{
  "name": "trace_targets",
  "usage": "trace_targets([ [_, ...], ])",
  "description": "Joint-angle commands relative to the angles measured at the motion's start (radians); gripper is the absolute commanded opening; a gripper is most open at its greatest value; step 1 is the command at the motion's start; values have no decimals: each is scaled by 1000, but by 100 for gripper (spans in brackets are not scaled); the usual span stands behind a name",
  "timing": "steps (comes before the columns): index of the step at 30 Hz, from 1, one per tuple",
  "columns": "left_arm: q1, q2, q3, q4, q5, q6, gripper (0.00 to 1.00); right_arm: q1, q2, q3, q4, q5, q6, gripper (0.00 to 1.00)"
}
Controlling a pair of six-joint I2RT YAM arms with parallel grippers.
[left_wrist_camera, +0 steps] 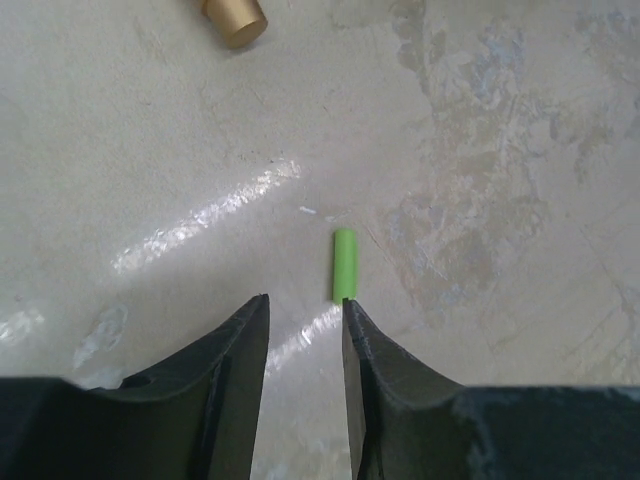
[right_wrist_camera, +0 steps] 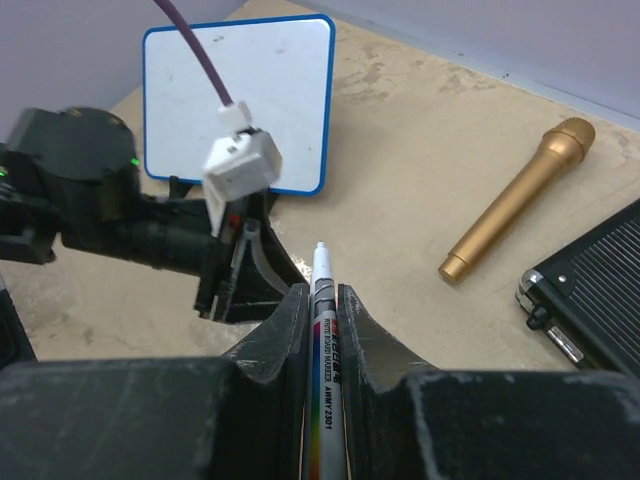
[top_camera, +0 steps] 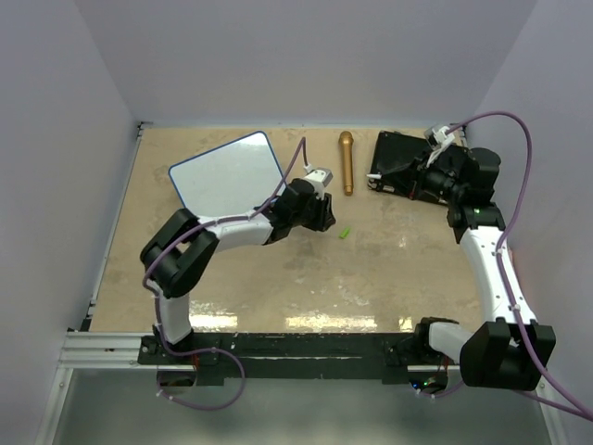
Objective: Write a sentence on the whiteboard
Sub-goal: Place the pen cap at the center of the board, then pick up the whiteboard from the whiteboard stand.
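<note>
Our left fingers [left_wrist_camera: 252, 335] stand parted and empty above the bench [left_wrist_camera: 480, 150], a green cap [left_wrist_camera: 344, 264] lying just past their tips. Our right fingers [right_wrist_camera: 288, 325] are clenched on a white marker [right_wrist_camera: 322, 275]. The whiteboard [top_camera: 227, 171] stands upright at the bench's back left.

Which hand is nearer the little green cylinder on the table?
Left. The left hand hovers right at the green cylinder, which lies just past its fingertips. The right hand is well off to the right by the black case, gripping a marker.
</note>
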State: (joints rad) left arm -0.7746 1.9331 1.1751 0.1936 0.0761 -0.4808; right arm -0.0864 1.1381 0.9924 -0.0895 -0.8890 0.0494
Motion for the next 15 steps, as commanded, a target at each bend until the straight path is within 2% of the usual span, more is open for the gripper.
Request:
trace_targets([
  [1,12,-277,-92,32,-38,151,41,-6,-5,-9,33,-79,-36,0],
  [2,18,-387,-123,26,-59,198,43,-4,-5,-17,36,-99,-45,0],
  [3,50,-445,-182,17,-61,215,49,-4,-1,-23,45,-123,-45,0],
  [5,125,-614,-236,-21,20,228,59,5,6,-28,53,-165,-43,0],
  [6,243,-670,-282,-35,69,219,77,10,18,-24,44,-174,-48,0],
  [8,370,-834,-333,-58,199,199,87,31,26,-12,22,-188,-91,0],
  [9,493,-880,-368,-75,221,205,94,36,26,-12,22,-191,-98,0],
  [10,550,-925,-385,-83,229,209,100,45,25,-14,20,-192,-102,0],
  [11,608,-989,-416,-112,234,197,100,56,26,-14,17,-194,-106,0],
  [12,746,-1011,-429,-109,275,186,100,60,23,-14,17,-197,-111,0],
  [13,830,-1023,-442,-97,336,171,100,65,25,-12,17,-199,-112,0],
  [14,909,-1005,-454,-77,479,127,100,73,26,-12,14,-202,-114,0],
  [15,1055,-985,-468,-53,549,102,100,77,26,-12,16,-203,-117,0],
])
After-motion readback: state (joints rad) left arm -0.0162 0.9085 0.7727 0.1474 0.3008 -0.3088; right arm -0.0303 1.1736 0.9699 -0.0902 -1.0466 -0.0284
